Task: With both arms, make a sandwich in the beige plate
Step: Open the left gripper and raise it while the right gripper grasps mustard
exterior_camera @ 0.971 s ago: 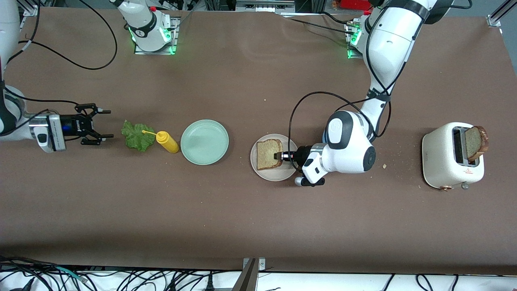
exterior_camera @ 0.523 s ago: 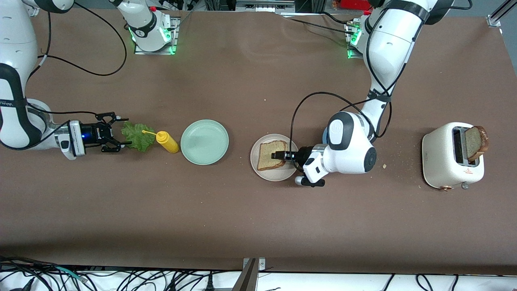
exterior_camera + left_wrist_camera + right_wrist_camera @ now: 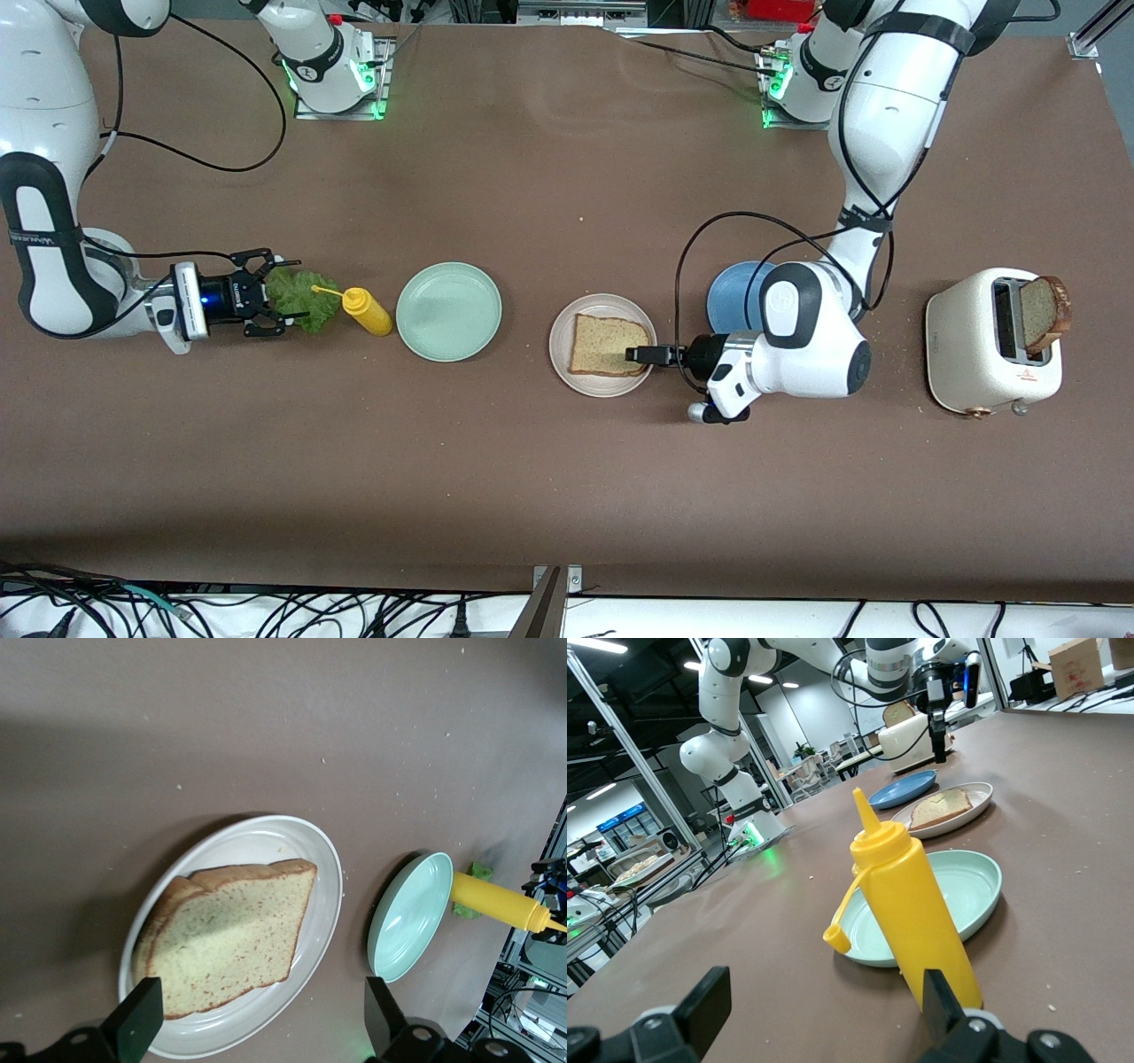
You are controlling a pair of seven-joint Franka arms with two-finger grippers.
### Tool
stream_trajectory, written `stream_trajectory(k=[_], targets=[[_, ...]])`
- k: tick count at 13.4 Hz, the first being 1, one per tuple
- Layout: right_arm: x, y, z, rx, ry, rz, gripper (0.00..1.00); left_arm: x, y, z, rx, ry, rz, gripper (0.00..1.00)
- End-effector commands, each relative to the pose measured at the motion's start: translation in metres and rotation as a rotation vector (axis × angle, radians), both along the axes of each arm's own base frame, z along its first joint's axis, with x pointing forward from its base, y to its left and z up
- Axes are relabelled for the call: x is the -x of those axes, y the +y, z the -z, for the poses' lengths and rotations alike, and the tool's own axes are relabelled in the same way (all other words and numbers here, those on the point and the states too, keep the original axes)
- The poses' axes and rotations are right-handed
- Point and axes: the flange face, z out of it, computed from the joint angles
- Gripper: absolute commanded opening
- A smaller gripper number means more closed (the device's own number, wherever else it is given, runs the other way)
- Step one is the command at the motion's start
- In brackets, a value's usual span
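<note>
- At the right arm's end of the table (image 3: 532,478), we see the right gripper (image 3: 266,293) low over the brown surface. Its jaws stand wide open and hold nothing.
- The lettuce leaf (image 3: 301,296) lies flat on the table, with the open jaws straddling the edge of it that faces the right arm's end. From the front view we cannot tell whether the fingertips touch it.
- Touching the lettuce on its other edge stands a yellow squeeze bottle (image 3: 368,312), nozzle up. In the right wrist view it (image 3: 912,908) stands beyond the right-hand finger.
- Next comes the mint-green plate (image 3: 448,311), just beside the bottle, with nothing on it.
- Toward the middle of the table sits the beige plate (image 3: 562,354), carrying one bread slice (image 3: 606,346) that lies flat on it.
- The left gripper (image 3: 645,354) hangs at the plate's rim on the side toward the left arm's end. Its jaws are spread wide and grip nothing; in the left wrist view the bread slice (image 3: 226,943) lies on the plate (image 3: 328,895) apart from both fingers (image 3: 133,1028).
- A blue plate (image 3: 733,297) sits farther from the front camera than the left arm's wrist, partly hidden by the arm.
- At the left arm's end stands a white toaster (image 3: 992,341) with a second bread slice (image 3: 1044,312) sticking up out of its slot.
</note>
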Motion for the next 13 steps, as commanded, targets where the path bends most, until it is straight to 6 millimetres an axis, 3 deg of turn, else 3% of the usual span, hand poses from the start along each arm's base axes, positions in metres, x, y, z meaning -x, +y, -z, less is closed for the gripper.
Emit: stream_trajectory(k=[1, 4, 6, 9, 13], targets=[[-0.005, 0.008, 0.006, -0.050, -0.042, -0.014, 0.96, -0.004, 0.022, -0.021, -0.092, -0.012, 0.020, 1.00], [-0.005, 0.022, 0.019, -0.089, -0.101, -0.020, 0.96, -0.010, 0.052, -0.029, -0.176, -0.009, 0.028, 1.00], [-0.007, 0.024, 0.025, -0.086, -0.127, -0.020, 0.96, -0.014, 0.093, -0.034, -0.265, -0.007, 0.065, 1.00], [-0.019, 0.038, 0.025, -0.067, -0.207, -0.032, 0.96, -0.017, 0.160, -0.063, -0.381, -0.006, 0.097, 1.00], [-0.024, 0.058, 0.034, -0.080, -0.303, -0.031, 0.96, -0.010, 0.207, -0.112, -0.557, -0.025, 0.194, 1.00]])
